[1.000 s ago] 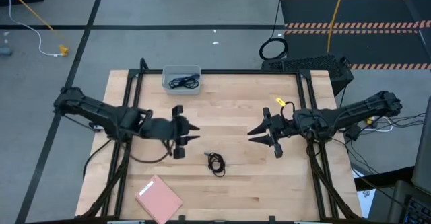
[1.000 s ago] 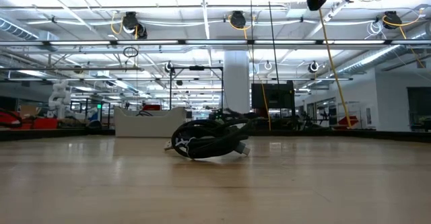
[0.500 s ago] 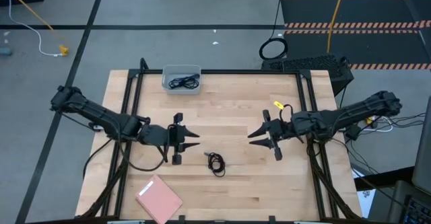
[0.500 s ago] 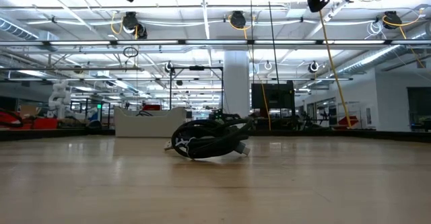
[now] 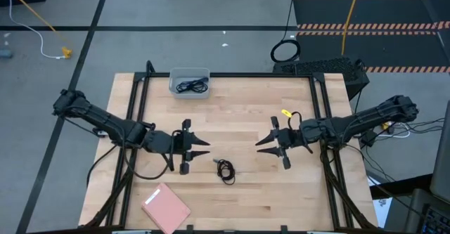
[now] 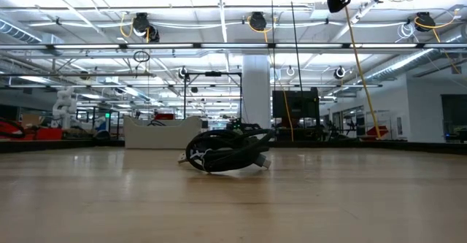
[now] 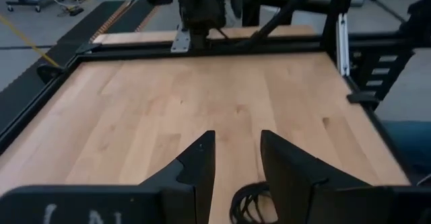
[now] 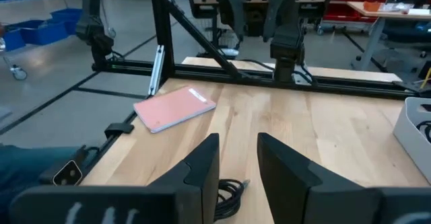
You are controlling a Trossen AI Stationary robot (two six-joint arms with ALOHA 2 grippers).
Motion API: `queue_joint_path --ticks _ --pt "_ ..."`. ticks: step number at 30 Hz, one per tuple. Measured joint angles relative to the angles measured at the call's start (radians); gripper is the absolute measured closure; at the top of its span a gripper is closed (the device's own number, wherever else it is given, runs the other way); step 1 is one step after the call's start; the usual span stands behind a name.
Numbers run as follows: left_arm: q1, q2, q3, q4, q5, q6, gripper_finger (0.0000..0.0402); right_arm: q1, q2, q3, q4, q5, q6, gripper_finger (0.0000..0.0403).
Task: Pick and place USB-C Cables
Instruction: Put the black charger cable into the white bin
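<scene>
One black USB-C cable lies coiled on the wooden table, nearer the near edge; it also shows in the low view. More dark cables lie in a grey tray at the far edge. My left gripper hovers open to the coil's left, and its wrist view shows the coil just below the fingers. My right gripper hovers open to the coil's right, with the coil below the fingers in its wrist view. Both grippers are above the table.
A pink rectangular pad lies at the near left corner and shows in the right wrist view. The black frame rails run along the table's sides. A black ring-shaped hoop lies on the floor beyond the far edge.
My left gripper has moved toward the near edge and come lower. My right gripper has shifted a little toward the table's left, closer to the coil. The coiled cable has stayed in place.
</scene>
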Motion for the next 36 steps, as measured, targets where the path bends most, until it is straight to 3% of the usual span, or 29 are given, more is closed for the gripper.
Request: queue_joint_path --ticks 8,15,23,30,36 --pt "-0.017 0.0 0.0 0.057 -0.002 -0.028 0.0279 0.0 0.0 0.014 -0.015 0.028 0.0 0.031" --pt "-0.038 0.036 0.001 0.053 -0.035 -0.034 0.0279 0.0 0.014 0.102 -0.17 0.096 0.023 0.031" --pt "-0.007 0.093 0.001 0.044 -0.024 -0.038 0.0276 0.0 0.031 0.127 -0.25 0.097 0.017 0.031" --pt "0.052 0.122 0.004 0.053 0.053 -0.088 0.0226 0.0 0.032 0.127 -0.322 0.097 0.056 0.031" --pt "0.07 0.23 0.065 0.029 0.129 -0.083 0.0181 0.0 0.032 0.126 -0.342 0.097 0.093 0.031"
